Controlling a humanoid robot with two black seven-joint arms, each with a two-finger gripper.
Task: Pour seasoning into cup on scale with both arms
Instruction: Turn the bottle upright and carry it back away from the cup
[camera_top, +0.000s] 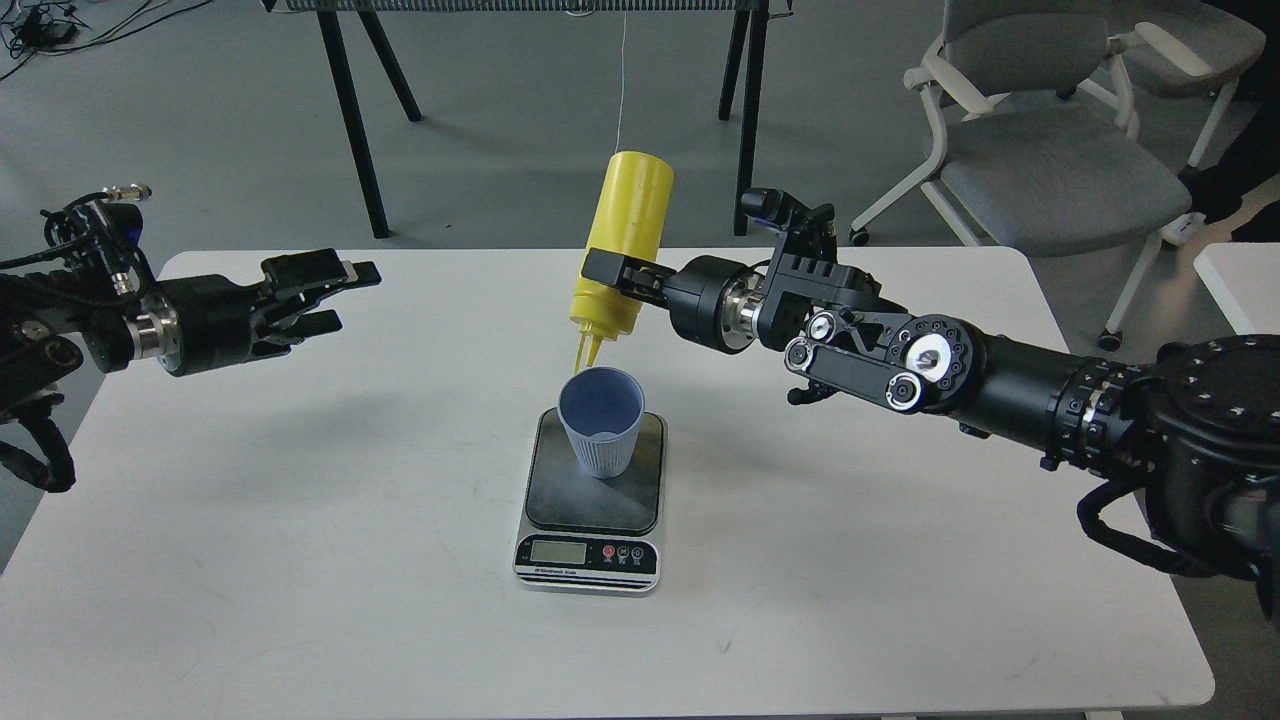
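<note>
My right gripper (612, 272) is shut on the yellow seasoning bottle (620, 245) and holds it upside down, nearly upright. Its nozzle tip sits at the far rim of the pale blue ribbed cup (600, 422). The cup stands upright on the dark platform of the kitchen scale (592, 500) at the table's middle. The tethered cap hangs by the nozzle. My left gripper (338, 295) is open and empty, held above the table at the far left, well away from the cup.
The white table (300, 560) carries only the scale and cup. Beyond the far edge stand black trestle legs (350, 110) and grey office chairs (1050, 150) at the back right. Another white surface (1240, 290) shows at the right edge.
</note>
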